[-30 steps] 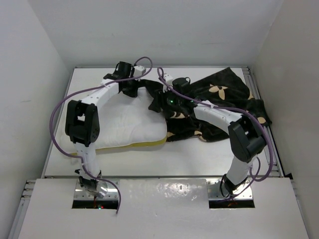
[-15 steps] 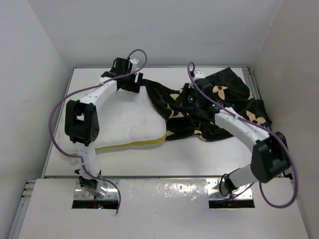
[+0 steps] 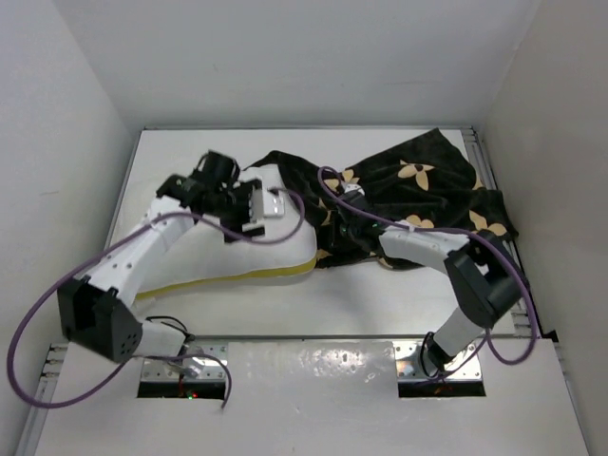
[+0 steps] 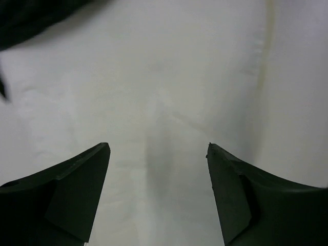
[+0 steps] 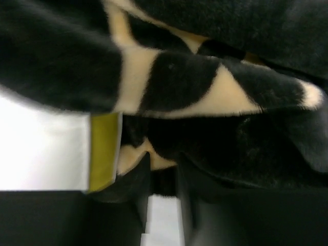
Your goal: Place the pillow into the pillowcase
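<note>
Our left jaws gape over the pillow [image 4: 169, 77]; the right jaws we cannot tell. A shallow pinch could lose the pillowcase [image 3: 427, 176].

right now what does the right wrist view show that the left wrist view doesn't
Only the right wrist view: the pillowcase print up close, tan shapes on black; a yellow band; and the right gripper, jaws narrow at the fabric's edge, though a grip cannot be confirmed.
Only the left wrist view: the left gripper, open with nothing between its jaws, over the bare white pillow.
Both: white pillow surface and black pillowcase fabric, which is only a dark corner at top left in the left wrist view.
</note>
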`<move>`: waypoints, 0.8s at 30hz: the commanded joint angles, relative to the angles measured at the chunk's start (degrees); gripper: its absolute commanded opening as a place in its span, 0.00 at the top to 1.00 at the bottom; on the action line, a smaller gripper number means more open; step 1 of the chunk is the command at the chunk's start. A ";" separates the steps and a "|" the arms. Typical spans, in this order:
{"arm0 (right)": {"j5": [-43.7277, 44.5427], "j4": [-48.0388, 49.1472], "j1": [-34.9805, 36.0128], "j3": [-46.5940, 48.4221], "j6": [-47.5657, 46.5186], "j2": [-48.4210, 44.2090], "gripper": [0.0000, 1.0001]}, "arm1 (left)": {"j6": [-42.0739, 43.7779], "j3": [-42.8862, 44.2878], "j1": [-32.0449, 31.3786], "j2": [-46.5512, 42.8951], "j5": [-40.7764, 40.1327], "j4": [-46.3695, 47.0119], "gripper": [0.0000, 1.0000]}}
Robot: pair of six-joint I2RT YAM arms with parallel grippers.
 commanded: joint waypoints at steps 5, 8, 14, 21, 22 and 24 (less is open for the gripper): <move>3.14 2.21 0.25 5.54 2.64 7.21 0.46 | 1.67 -22.57 -5.86 -10.43 -0.48 13.79 0.00; 3.49 2.82 0.51 4.67 2.57 9.84 0.42 | 0.43 -30.22 -7.62 -13.51 -5.57 21.53 0.00; 4.99 2.47 1.48 6.33 2.30 14.68 0.62 | 0.17 -35.79 -10.70 -10.27 -9.62 27.79 0.00; 7.71 6.05 1.65 -0.40 -2.43 3.75 1.00 | -6.41 -34.57 -11.85 -3.50 -15.16 33.87 0.64; 7.10 6.94 2.26 -2.09 -5.06 1.35 1.00 | -6.59 -33.43 -11.58 -2.89 -14.90 33.35 0.93; 5.52 10.37 3.14 -7.45 -8.58 -3.57 1.00 | -8.26 -32.37 -11.41 -2.88 -15.43 33.16 1.00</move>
